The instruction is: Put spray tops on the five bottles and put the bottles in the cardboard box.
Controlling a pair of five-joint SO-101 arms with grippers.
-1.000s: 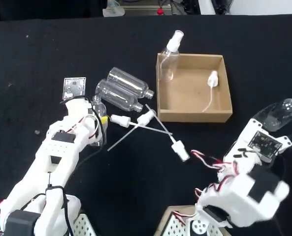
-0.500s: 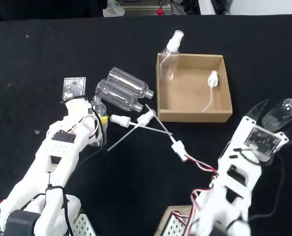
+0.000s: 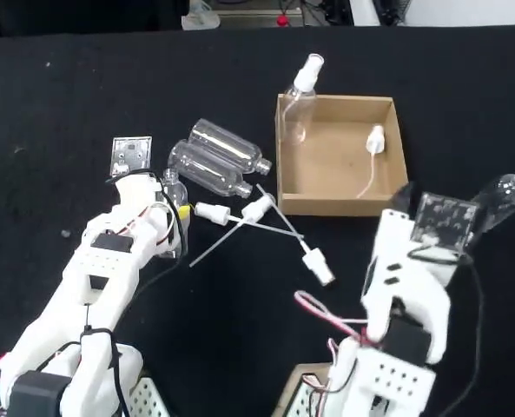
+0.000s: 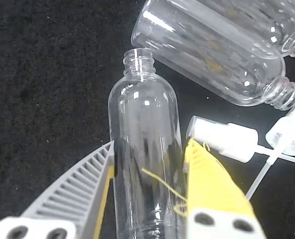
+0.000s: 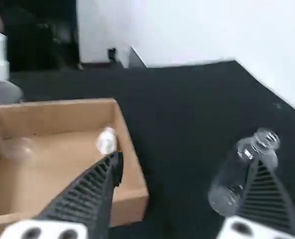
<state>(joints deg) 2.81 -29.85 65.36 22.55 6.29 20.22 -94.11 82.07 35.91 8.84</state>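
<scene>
My left gripper (image 3: 165,215) is shut on a clear capless bottle (image 4: 145,149) lying on the black table, with a grey finger and a yellow finger on either side of it. Two more capless bottles (image 3: 218,158) lie just beyond it. Three loose spray tops (image 3: 257,208) with tubes lie in front of them and the cardboard box (image 3: 342,207). In the box a bottle with a spray top (image 3: 299,95) stands in the far left corner, and one loose spray top (image 3: 375,141) lies inside. My right gripper (image 5: 187,164) is open and raised near the box's front right corner. A fourth capless bottle (image 5: 239,174) lies by its right finger.
A small square camera board is mounted on the left arm's wrist. The table's far edge (image 3: 240,26) has clutter behind it. Red and white cables (image 3: 313,308) trail from the right arm.
The right arm has swung left, from beside the capless bottle toward the box's front right corner. The left arm and its bottle have not moved.
</scene>
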